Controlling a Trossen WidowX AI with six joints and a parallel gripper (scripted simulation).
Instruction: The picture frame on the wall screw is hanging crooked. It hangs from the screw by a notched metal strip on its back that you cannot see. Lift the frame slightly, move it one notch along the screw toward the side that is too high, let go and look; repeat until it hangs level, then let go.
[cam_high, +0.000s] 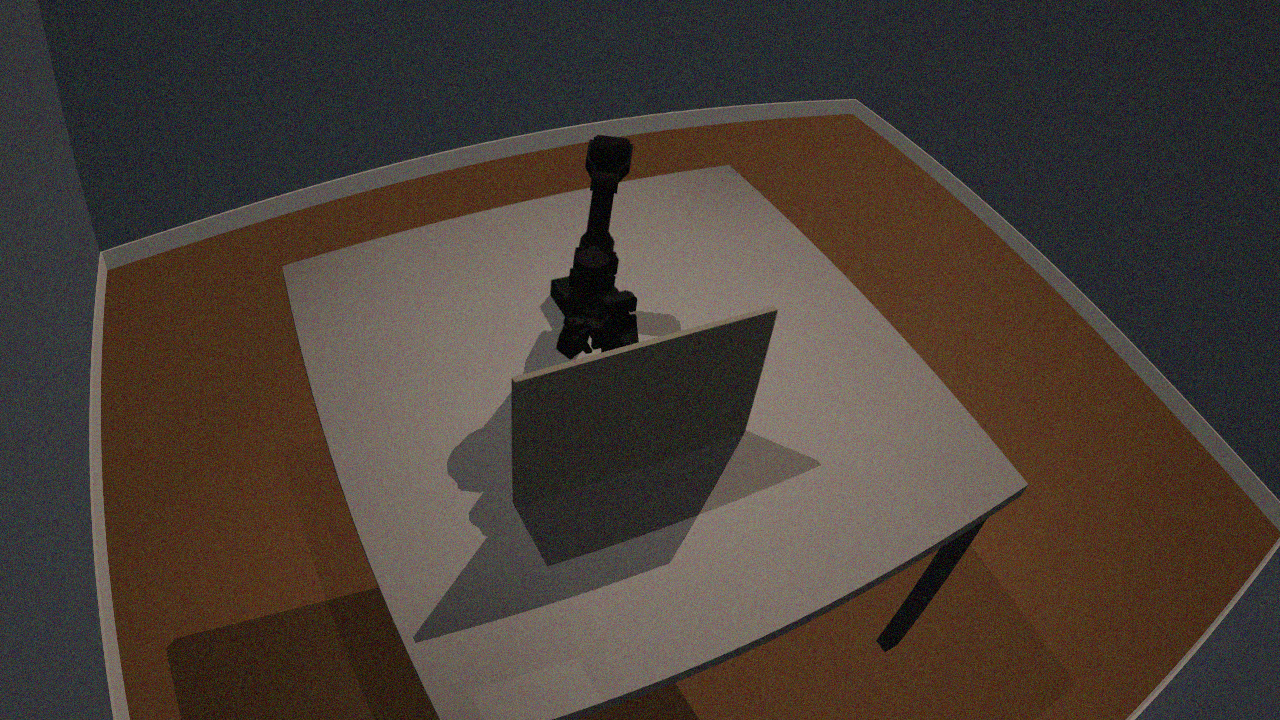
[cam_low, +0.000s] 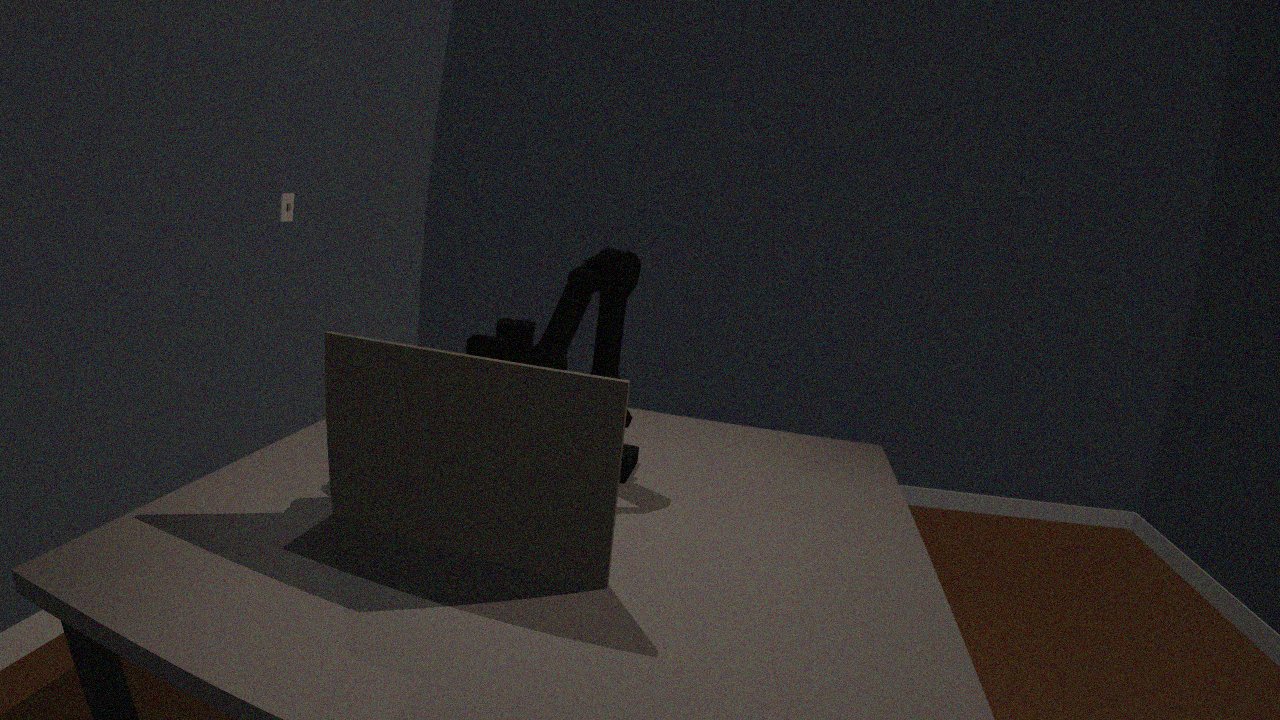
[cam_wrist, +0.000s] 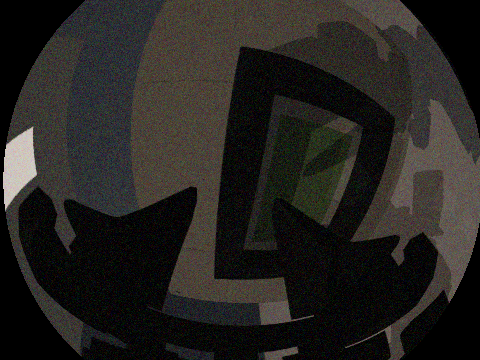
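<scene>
The picture frame (cam_wrist: 250, 100) has a black border, a pale inner mat and a green picture. It shows in the wrist view against the beige front of the upright panel (cam_wrist: 185, 120) (cam_high: 626, 429) (cam_low: 474, 456). The panel hides it in the top and exterior views. My gripper (cam_wrist: 235, 199) is open, with a gap between its fingertips. In the wrist view one fingertip is over the panel beside the frame's near side border, and the other overlaps the picture. I cannot tell whether the fingers touch the frame. The screw and notched strip are hidden. The slanted wrist view does not show whether the frame is level.
The panel stands on the pale table (cam_high: 859, 501) (cam_low: 769, 573), its plain back toward the top and exterior views. The dark arm (cam_high: 600, 210) (cam_low: 611, 313) is on the panel's far side. Shadows lie around the panel's base. A wall switch (cam_low: 287, 207) is on the left wall.
</scene>
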